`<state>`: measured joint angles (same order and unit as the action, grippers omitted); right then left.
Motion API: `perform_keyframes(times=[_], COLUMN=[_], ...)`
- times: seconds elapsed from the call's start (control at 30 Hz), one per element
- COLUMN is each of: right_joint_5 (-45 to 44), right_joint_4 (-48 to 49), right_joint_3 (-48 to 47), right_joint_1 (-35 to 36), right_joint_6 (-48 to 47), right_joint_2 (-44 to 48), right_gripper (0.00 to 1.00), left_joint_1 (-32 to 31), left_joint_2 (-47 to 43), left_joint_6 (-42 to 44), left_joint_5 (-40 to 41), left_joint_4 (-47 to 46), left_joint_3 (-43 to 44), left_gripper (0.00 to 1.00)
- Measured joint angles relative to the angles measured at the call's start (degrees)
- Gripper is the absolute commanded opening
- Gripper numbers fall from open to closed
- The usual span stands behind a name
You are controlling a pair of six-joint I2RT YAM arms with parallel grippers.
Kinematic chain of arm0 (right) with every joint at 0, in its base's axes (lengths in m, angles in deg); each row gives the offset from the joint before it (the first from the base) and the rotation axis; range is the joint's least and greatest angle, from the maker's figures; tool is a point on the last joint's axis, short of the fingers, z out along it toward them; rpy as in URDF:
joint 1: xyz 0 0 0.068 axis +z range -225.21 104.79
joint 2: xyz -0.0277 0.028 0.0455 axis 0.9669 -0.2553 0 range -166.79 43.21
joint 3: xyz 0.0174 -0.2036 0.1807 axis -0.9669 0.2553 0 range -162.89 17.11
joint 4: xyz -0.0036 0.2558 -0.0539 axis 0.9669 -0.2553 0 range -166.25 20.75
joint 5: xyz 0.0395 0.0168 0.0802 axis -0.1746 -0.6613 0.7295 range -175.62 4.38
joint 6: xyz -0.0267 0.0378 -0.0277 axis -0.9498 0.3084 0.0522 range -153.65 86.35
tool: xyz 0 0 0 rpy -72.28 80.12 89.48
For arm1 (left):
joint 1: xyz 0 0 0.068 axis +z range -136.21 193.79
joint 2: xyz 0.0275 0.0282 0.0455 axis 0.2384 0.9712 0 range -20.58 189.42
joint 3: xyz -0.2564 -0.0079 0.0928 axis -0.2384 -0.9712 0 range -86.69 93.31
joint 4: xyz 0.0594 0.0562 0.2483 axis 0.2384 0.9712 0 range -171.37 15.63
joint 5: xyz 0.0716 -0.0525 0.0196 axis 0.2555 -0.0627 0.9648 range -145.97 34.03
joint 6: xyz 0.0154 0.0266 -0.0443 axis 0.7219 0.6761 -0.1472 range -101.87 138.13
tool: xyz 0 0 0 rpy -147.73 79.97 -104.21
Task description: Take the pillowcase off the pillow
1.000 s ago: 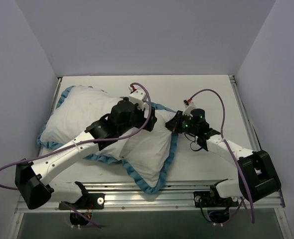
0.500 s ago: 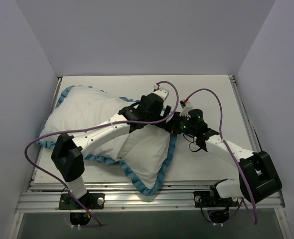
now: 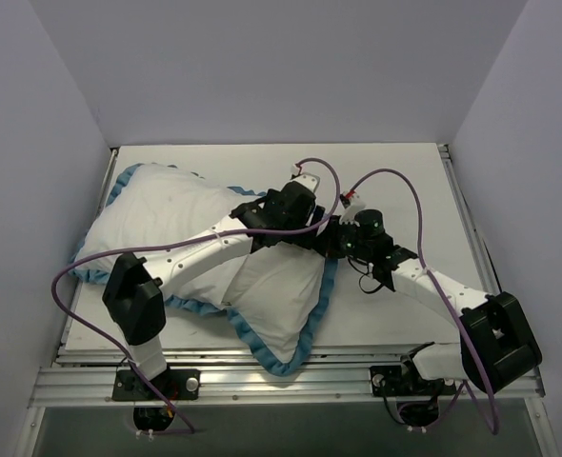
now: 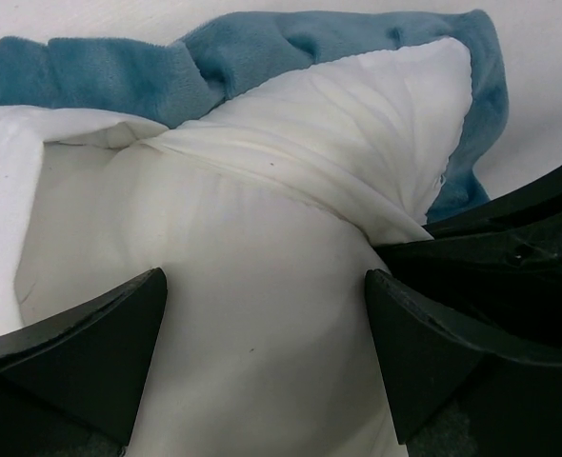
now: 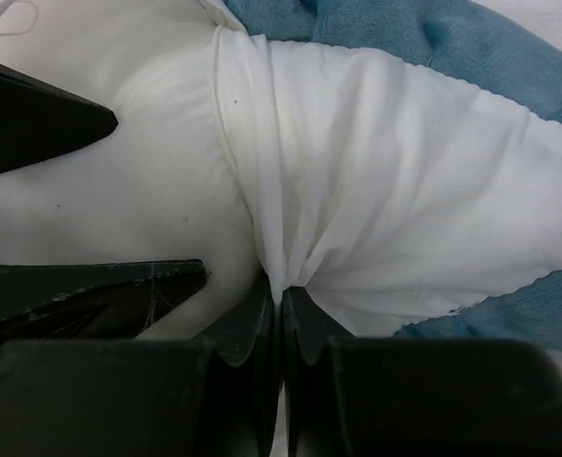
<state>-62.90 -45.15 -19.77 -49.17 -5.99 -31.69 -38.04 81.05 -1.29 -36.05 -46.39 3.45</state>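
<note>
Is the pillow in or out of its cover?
Mostly in. The pillowcase wraps it; only a bit of pillow bulges from the opening.

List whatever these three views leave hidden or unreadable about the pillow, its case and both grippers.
Top view: the left arm covers much of the pillowcase, contact points included.
Right wrist view: the shut right gripper pinches pillowcase cloth. Whether the pillow is caught too is hidden between the jaws.
Left wrist view: the open left gripper has its fingers cut off by the bottom edge.
</note>
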Motion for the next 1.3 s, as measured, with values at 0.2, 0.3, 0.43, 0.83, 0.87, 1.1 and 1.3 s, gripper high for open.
perform_keyframes(times=[0.2,0.3,0.43,0.83,0.87,1.1,1.3], right_joint_5=[-3.0,-4.4,-6.0,-10.0,-10.1,-11.2,-11.1], right_joint_4=[-2.6,-3.2,-3.9,-6.3,-7.1,-13.8,-18.9], right_joint_3=[-0.9,-0.9,-0.9,-0.9,-1.2,-5.6,-7.6], right_joint_1=[1.6,2.6,3.3,3.0,2.7,1.4,0.6], right_joint_6=[-1.6,-2.1,-2.2,-0.5,-0.2,1.3,3.9], right_joint_2=[0.2,0.2,0.2,4.0,4.4,4.9,5.3], right_gripper=[0.0,0.0,0.0,0.0,0.0,0.0,0.0], left_joint_1=[-1.0,-1.5,-1.9,-2.2,-2.2,-2.3,-2.1], left_joint_2=[1.0,1.8,2.6,-0.8,-1.9,-11.7,-18.6], left_joint_6=[-1.2,-1.4,-1.6,-1.1,-0.9,2.8,5.8], left_joint_5=[0.0,0.0,0.5,-0.3,-0.7,-4.8,-9.1], left_joint_4=[0.0,-0.1,-0.2,-3.1,-3.8,-9.7,-13.8], left_joint_3=[-0.7,-0.7,-1.3,-5.3,-6.2,-15.6,-22.7], left_gripper=[0.95,0.88,0.46,0.02,0.02,0.02,0.02])
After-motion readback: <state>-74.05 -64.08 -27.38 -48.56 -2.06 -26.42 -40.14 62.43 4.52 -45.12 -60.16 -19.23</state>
